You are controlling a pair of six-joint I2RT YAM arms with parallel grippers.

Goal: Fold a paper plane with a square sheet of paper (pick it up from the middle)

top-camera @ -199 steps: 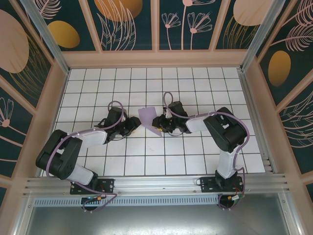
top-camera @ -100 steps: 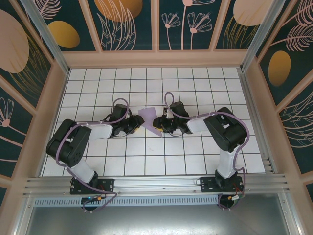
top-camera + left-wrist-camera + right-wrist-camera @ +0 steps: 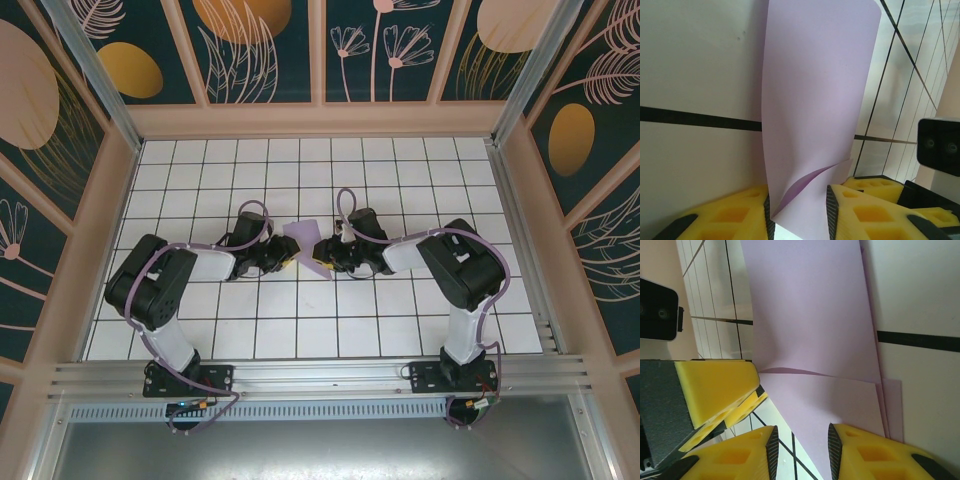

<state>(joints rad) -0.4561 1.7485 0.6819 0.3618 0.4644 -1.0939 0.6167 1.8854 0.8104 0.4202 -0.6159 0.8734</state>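
Observation:
The lavender sheet of paper (image 3: 303,238) is partly folded and lifted off the tiled floor between my two grippers. In the left wrist view the paper (image 3: 815,90) curls upward, with a loose flap hanging between the yellow fingers. My left gripper (image 3: 799,210) is open, its pads on either side of that flap, and it sits at the sheet's left edge (image 3: 283,256). My right gripper (image 3: 801,450) is open too, with the paper (image 3: 810,315) running through the gap and floor showing beside it. That gripper sits at the sheet's right edge (image 3: 322,252). No finished paper plane is in view.
The white tiled floor (image 3: 300,330) with black grid lines is ringed by pink-framed dark teal walls (image 3: 320,120) and a metal rail (image 3: 320,375) at the near edge. The two grippers face each other closely; the left one's yellow finger (image 3: 715,385) shows in the right wrist view.
My left arm has swung right and reached the paper's left edge, and its jaws have narrowed around the flap. The right arm and the paper's right side have stayed put.

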